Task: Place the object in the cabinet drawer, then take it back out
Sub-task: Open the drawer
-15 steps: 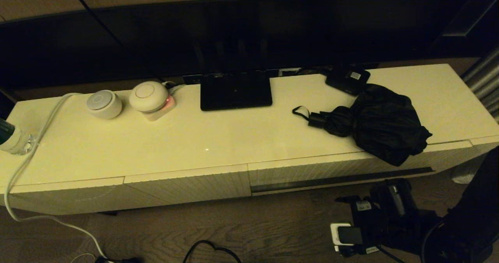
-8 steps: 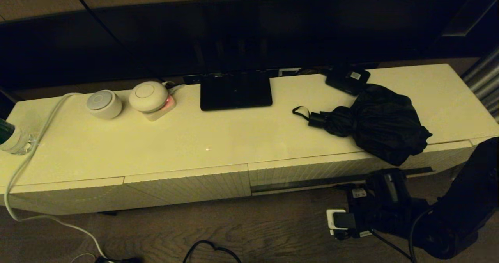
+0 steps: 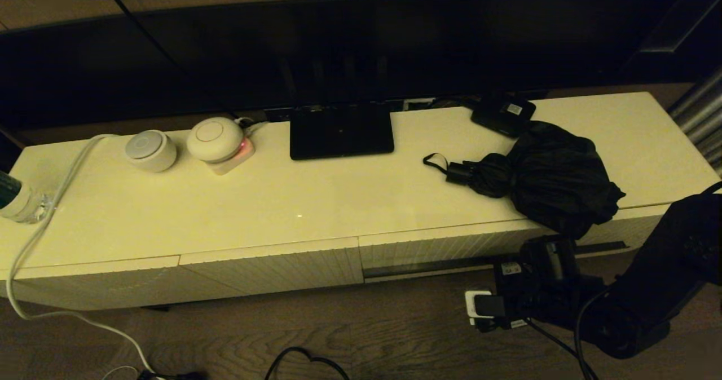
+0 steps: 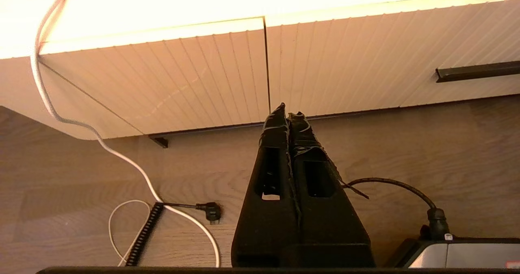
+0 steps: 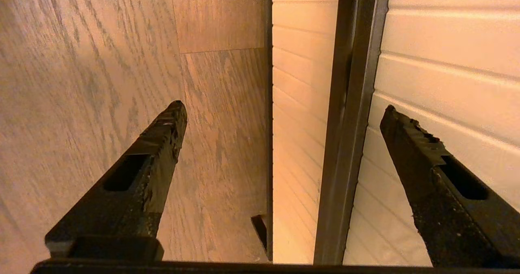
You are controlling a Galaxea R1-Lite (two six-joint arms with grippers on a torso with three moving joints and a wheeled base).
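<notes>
My right gripper (image 5: 284, 111), fingers spread wide, sits low at the drawer front (image 3: 451, 247), straddling its dark handle groove (image 5: 345, 123). My left gripper (image 4: 287, 113) is parked, fingers pressed together, by the cabinet's left fronts. Umbrella (image 3: 541, 180) lies on the cabinet top (image 3: 316, 199) near the right front edge, fabric overhanging. Long axis runs left-right, handle (image 3: 458, 172) pointing left. Judged light, soft, baggy; take hold at the stiff handle.

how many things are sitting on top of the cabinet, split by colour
Black: 3 - umbrella, small box, flat stand
White or cream: 3 - two round devices, power strip under one
Clear: 1 - bottle
Total: 7
</notes>
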